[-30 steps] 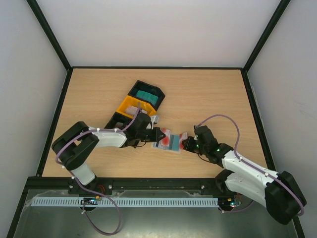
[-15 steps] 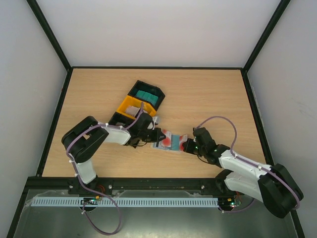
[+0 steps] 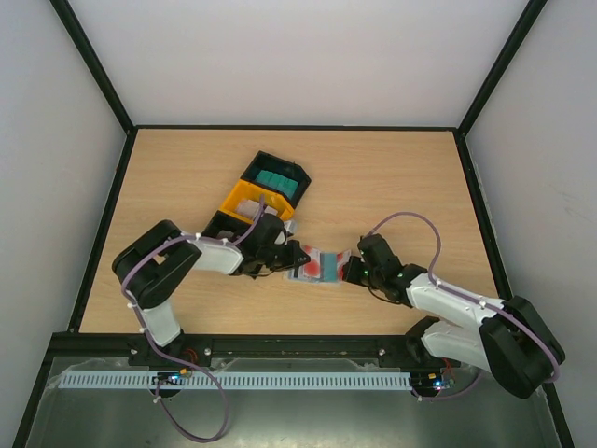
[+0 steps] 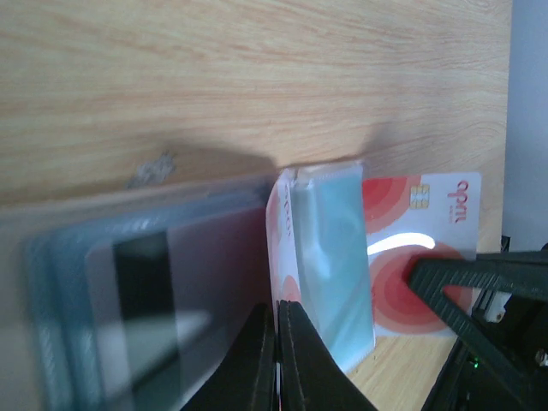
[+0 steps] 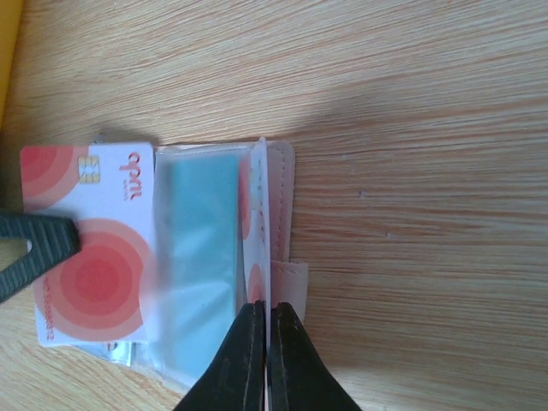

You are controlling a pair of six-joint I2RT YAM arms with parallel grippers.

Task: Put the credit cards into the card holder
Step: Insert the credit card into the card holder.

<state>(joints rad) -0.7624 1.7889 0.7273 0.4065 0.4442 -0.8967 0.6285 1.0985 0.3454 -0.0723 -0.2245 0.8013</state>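
While left fingers (image 4: 287,338) & right fingers (image 5: 253,342) pinch closed on card holder (image 5: 281,214) leaves, it seems soft, light; credit card (image 5: 94,265) prob. stiff, slippery: grip at edge.

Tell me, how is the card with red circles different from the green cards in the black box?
The red-circle card is white with red rings; the teal cards look all teal. The red-circle card lies in the open card holder; the teal cards sit in a black tray. Both are small rectangular cards.

Trays (image 3: 241,199) behind left pincer (image 3: 300,257), right pincer (image 3: 347,271) opposite (card holder (image 3: 322,266) between) — open tabletop (image 3: 392,177) beyond
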